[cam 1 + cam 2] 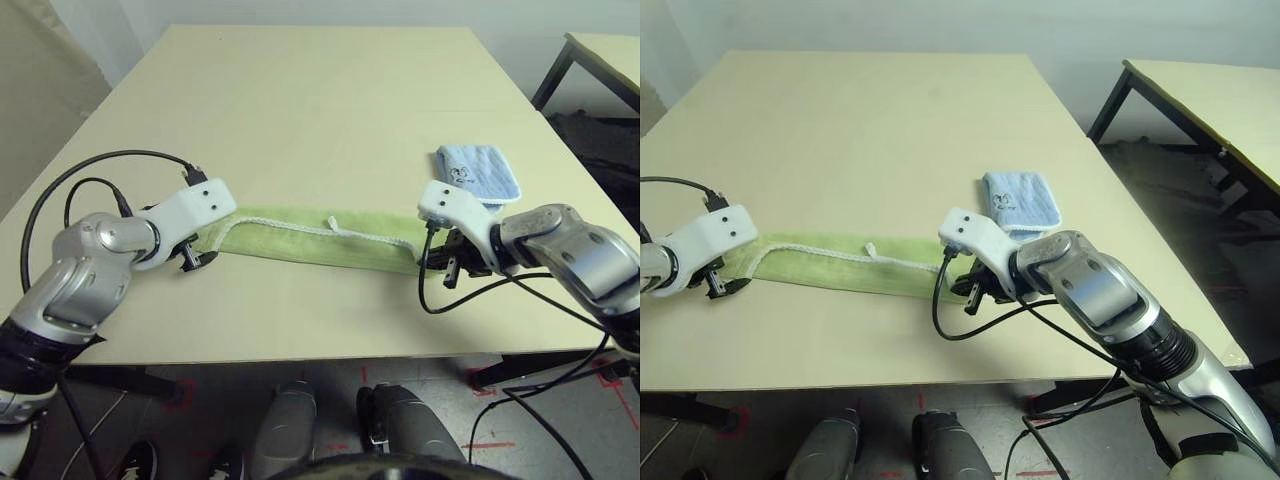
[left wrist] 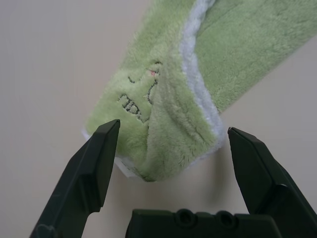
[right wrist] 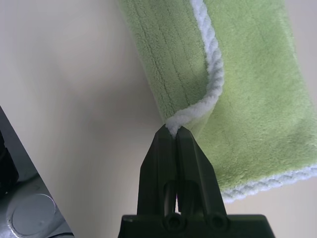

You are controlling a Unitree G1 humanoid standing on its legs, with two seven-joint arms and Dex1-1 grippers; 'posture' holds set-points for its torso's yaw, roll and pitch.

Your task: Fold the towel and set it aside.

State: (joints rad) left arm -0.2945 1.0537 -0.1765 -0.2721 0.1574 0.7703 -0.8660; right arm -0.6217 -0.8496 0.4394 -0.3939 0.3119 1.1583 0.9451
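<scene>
A small light blue towel [image 1: 1020, 203] lies folded on the pale table [image 1: 300, 90], apparently printed.

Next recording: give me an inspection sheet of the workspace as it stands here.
Surface: pale table, bare beyond the cloths.
Job's things: towel lies as a long narrow folded strip.
Clutter: small light blue towel, folded, behind the right arm.
Grippers: left tool open, fingers either side of the towel's end; right tool shut, pinching the white edging at the other end.
Cables: black cables loop off both wrists.
Surroundings: second table to the right; red floor tape.
</scene>
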